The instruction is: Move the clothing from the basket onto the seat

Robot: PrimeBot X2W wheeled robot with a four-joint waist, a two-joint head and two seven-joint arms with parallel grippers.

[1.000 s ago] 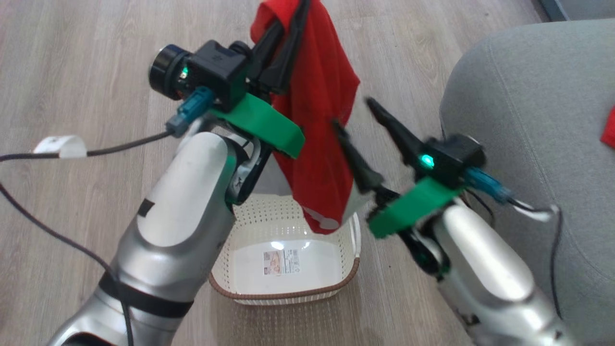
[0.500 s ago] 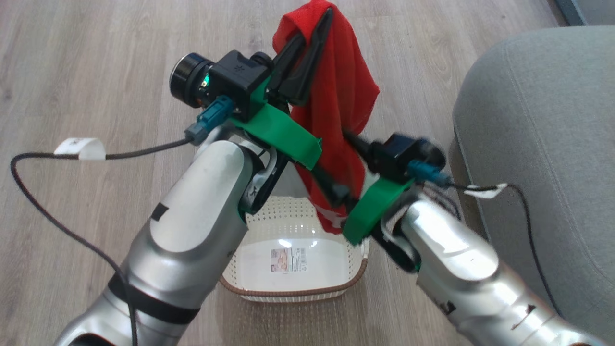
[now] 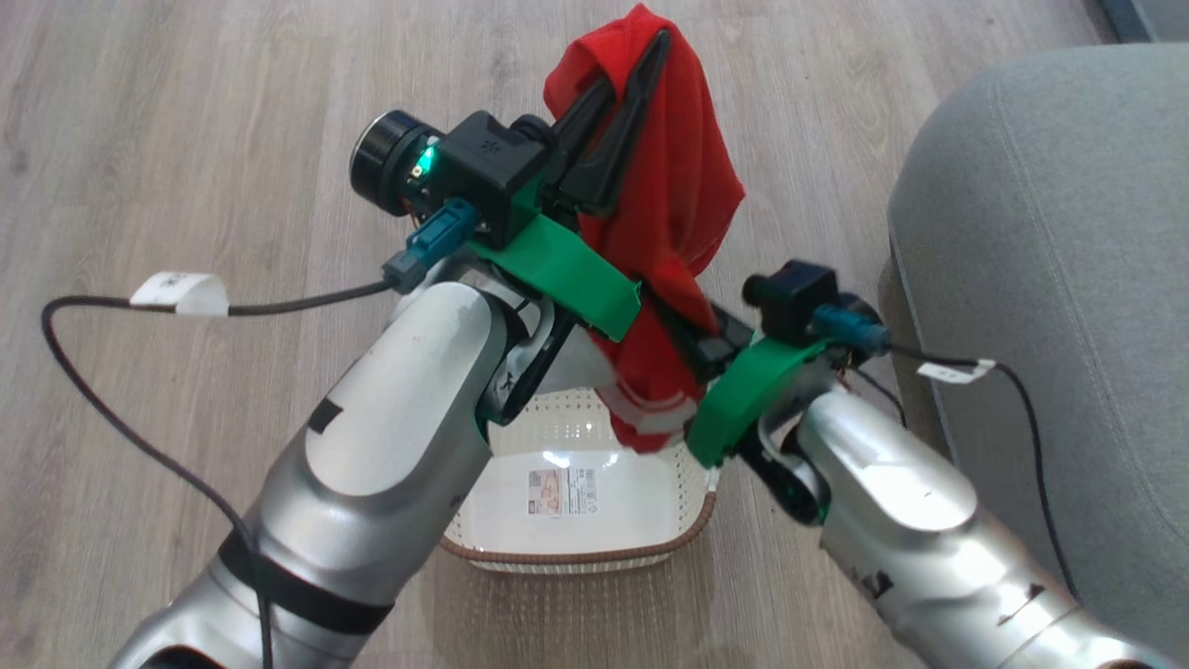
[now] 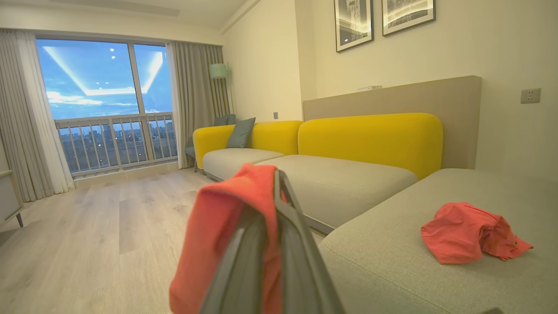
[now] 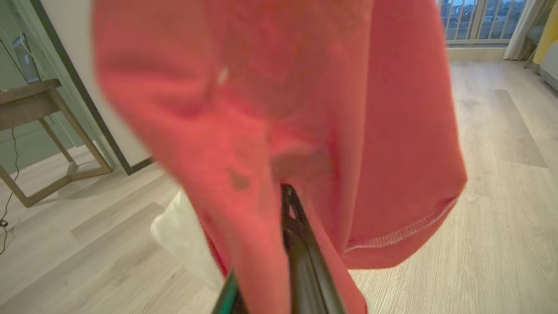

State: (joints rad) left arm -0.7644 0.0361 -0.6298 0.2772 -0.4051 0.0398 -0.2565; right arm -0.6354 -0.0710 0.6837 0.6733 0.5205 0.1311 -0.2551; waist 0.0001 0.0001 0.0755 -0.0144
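Observation:
A red garment [image 3: 678, 186] hangs in the air above the basket [image 3: 576, 557], a small cream-white one with a brown rim and only a paper label on its floor. My left gripper [image 3: 641, 56] is shut on the garment's top edge, and the cloth drapes over its fingers [image 4: 283, 244]. My right gripper [image 3: 683, 321] is pushed into the garment's lower part and shut on the fabric [image 5: 305, 87]. The grey-green seat [image 3: 1050, 279] rises to the right of the basket. A second red garment [image 4: 466, 231] lies crumpled on the seat [image 4: 436, 279].
Wooden floor surrounds the basket. A dark cable [image 3: 111, 372] with a white tag loops over the floor on the left. Yellow-backed sofa sections [image 4: 370, 139] stand along the wall past the seat. A wooden side table [image 5: 43, 100] stands off to one side.
My right gripper, open and beside the garment a second ago, has moved left into the hanging cloth and shut on it. The left gripper still holds the garment's top.

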